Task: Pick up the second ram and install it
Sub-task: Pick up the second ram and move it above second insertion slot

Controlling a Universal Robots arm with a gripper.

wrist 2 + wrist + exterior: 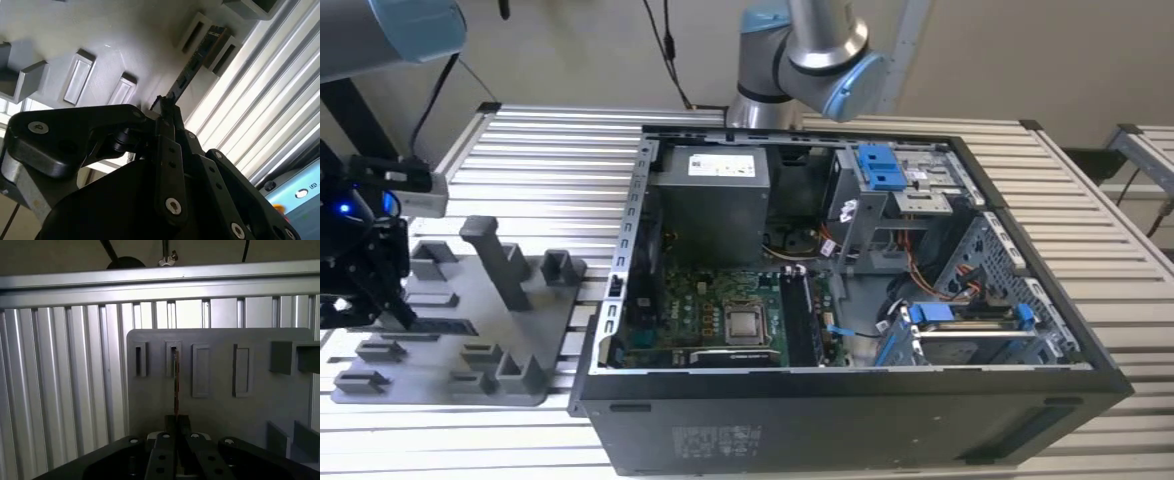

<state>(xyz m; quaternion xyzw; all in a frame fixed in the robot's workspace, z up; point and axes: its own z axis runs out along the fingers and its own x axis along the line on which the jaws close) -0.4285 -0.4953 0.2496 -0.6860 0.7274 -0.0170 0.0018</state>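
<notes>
Clamping the second ram [176, 385] by its near end, the gripper [176, 421] has both fingers [184, 424] pressed against the board's flat faces, which is probably why the first wrist view shows the stick edge-on as a thin dark line. Taking it by the faces and not by the edge likely keeps it straight. The stick is held on edge above the grey fixture plate [260, 405], and its far end has lifted clear of the narrow slotted holders [226, 46]. In the exterior view the gripper [360, 265] hangs over the fixture at that view's left, on the slatted metal table [534, 160], well apart from the open computer case [854, 410]. Inside the case the green motherboard [707, 300] lies flat. The case walls, a tangle of cables [961, 275] and the blue-latched drive cage [887, 170] crowd the space around it. A tall grey post [491, 262] rises from the fixture just beside the gripper, on the side toward the case.
</notes>
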